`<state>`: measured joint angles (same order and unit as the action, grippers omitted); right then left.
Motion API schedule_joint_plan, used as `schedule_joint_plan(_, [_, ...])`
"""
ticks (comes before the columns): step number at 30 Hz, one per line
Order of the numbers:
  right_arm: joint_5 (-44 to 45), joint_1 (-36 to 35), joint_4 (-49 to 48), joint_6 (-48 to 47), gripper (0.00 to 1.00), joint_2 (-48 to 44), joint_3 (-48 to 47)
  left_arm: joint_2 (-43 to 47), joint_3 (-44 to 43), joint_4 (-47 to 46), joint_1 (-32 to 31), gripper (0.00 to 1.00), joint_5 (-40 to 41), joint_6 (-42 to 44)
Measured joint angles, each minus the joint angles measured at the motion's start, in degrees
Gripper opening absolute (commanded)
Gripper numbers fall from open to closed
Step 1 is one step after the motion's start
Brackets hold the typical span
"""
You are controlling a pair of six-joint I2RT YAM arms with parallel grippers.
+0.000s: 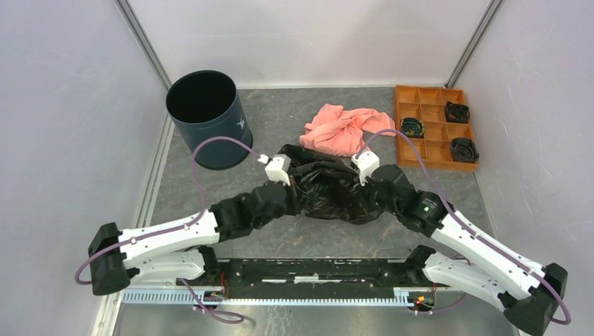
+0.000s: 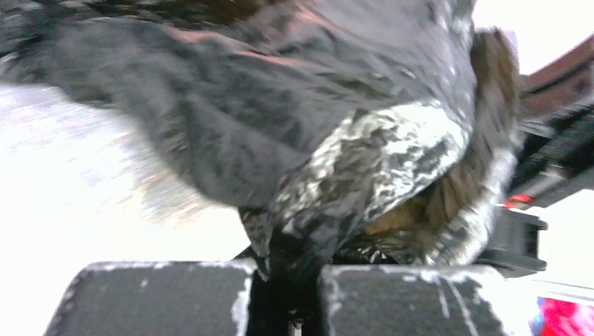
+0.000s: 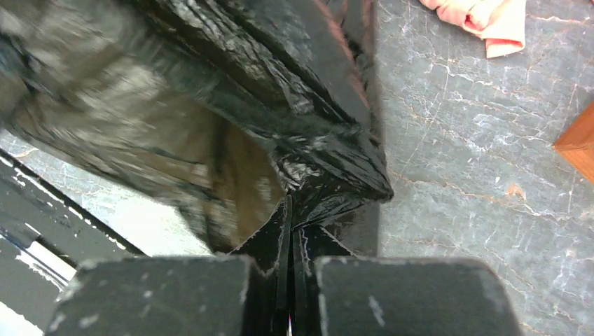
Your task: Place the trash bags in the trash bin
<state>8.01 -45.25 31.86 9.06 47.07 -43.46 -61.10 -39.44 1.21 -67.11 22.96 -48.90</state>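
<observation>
The black glossy trash bag (image 1: 328, 187) is bunched in the middle of the table, stretched between my two grippers. My left gripper (image 1: 288, 183) is shut on the bag's left edge; in the left wrist view the crinkled plastic (image 2: 329, 161) runs down between the closed jaws of that gripper (image 2: 288, 280). On the right edge my right gripper (image 1: 369, 183) is shut too, and the right wrist view shows a fold of the bag (image 3: 308, 168) pinched where the jaws of that gripper (image 3: 291, 231) meet. The dark navy trash bin (image 1: 208, 120) stands upright at the back left, well apart from the bag.
A salmon-pink cloth (image 1: 343, 129) lies crumpled just behind the bag. An orange compartment tray (image 1: 424, 148) with three black round items sits at the back right. Grey walls enclose the table on three sides.
</observation>
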Motion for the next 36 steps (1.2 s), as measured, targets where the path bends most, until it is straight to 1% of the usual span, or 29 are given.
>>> schedule_joint_plan(2, [-0.24,-0.04,1.46,0.87,0.0,1.88,0.0,1.49,-2.97,10.03,3.74,0.03,-1.2,0.94])
schedule_joint_plan(4, [1.57,0.0,2.16,1.31,0.0,3.98,-2.8,0.61,-9.05,19.65,9.55,0.02,-2.23,3.63])
schedule_joint_plan(6, [4.76,0.0,2.75,1.01,0.0,7.45,-9.73,-2.58,-19.04,26.86,15.89,0.02,-2.6,7.96])
schedule_joint_plan(7, [6.8,0.02,2.89,0.39,0.0,10.27,-15.67,-4.7,-24.57,28.72,18.27,0.02,-2.58,9.94])
schedule_joint_plan(8, [8.79,0.07,2.89,-0.46,0.0,13.42,-22.64,-7.19,-31.02,30.88,20.31,0.02,-2.67,11.96])
schedule_joint_plan(10, [12.0,0.17,3.21,-2.64,0.0,20.37,-38.56,-15.43,-50.4,34.56,23.47,0.02,-3.3,17.2])
schedule_joint_plan(12, [14.05,0.28,1.97,-5.49,0.0,27.63,-56.57,-23.45,-68.5,36.06,24.68,0.02,-4.68,21.4])
schedule_joint_plan(14, [14.23,0.33,0.2,-8.11,0.0,32.28,-71.65,-31.74,-89.37,37.97,24.94,0.02,-8.48,25.22])
schedule_joint_plan(15, [13.99,0.33,-1.2,-8.92,0.01,32.52,-74.99,-34.29,-96.83,37.57,24.92,0.02,-10.71,26.47])
schedule_joint_plan(16, [13.33,0.33,-3.63,-9.57,0.0,31.04,-75.82,-34.64,-100.48,35.95,24.87,0.02,-13.44,27.67])
schedule_joint_plan(17, [12.35,0.33,-6.36,-10.05,0.01,27.65,-73.24,-33.31,-100.74,35.47,24.83,0.03,-14.95,28.28])
schedule_joint_plan(18, [11.34,0.33,-10.05,-10.36,0.0,22.88,-67.58,-29.68,-96.15,32.06,24.79,0.03,-16.87,28.76])
schedule_joint_plan(19, [10.1,0.33,-14.71,-10.38,0.0,16.33,-58.51,-24.17,-88.76,29.55,24.65,0.03,-18.25,29.05])
schedule_joint_plan(20, [9.44,0.33,-16.2,-10.38,0.0,11.5,-52.0,-18.08,-80.32,27.17,24.61,0.02,-19.1,29.27])
schedule_joint_plan(21, [8.46,0.33,-19.63,-10.12,0.0,5.46,-43.67,-12.28,-72.08,25.07,24.61,0.02,-19.08,29.29])
schedule_joint_plan(23, [6.73,0.33,-24.09,-8.7,0.01,-3.15,-30.42,-2.03,-56.04,21.38,24.61,0.02,-18.29,29.11])
schedule_joint_plan(24, [5.92,0.33,-25.11,-7.91,0.0,-4.98,-26.1,1.31,-50.31,20.39,24.61,0.02,-17.73,28.63])
schedule_joint_plan(26, [3.32,0.39,-26.38,-5.25,0.0,-5.99,-15.93,6.84,-36.96,18.71,24.63,0.02,-16.79,26.73])
schedule_joint_plan(27, [0.48,0.42,-24.83,-3.37,0.0,-4.39,-8.76,7.85,-31.74,18.12,24.63,0.02,-16.7,25.51])
schedule_joint_plan(28, [-0.02,0.42,-24.28,-3.08,0.0,-4.13,-7.91,8.66,-24.15,17.68,24.65,0.02,-17.0,23.8])
schedule_joint_plan(30, [-4.44,0.42,-22.62,-0.33,0.0,-1.95,-0.11,8.74,-12.52,18.75,24.65,0.02,-18.23,20.81])
schedule_joint_plan(32, [-8.76,0.39,-17.94,2.73,0.0,-1.79,8.22,9.05,-1.66,22.32,24.65,0.02,-20.09,17.44])
schedule_joint_plan(34, [-11.37,0.39,-14.43,4.31,0.01,-2.62,11.39,11.76,3.63,25.57,24.63,0.02,-21.66,15.15])
schedule_joint_plan(36, [-12.63,0.39,-12.04,5.09,0.0,-4.09,11.85,17.18,5.4,28.65,24.63,0.02,-22.73,13.2])
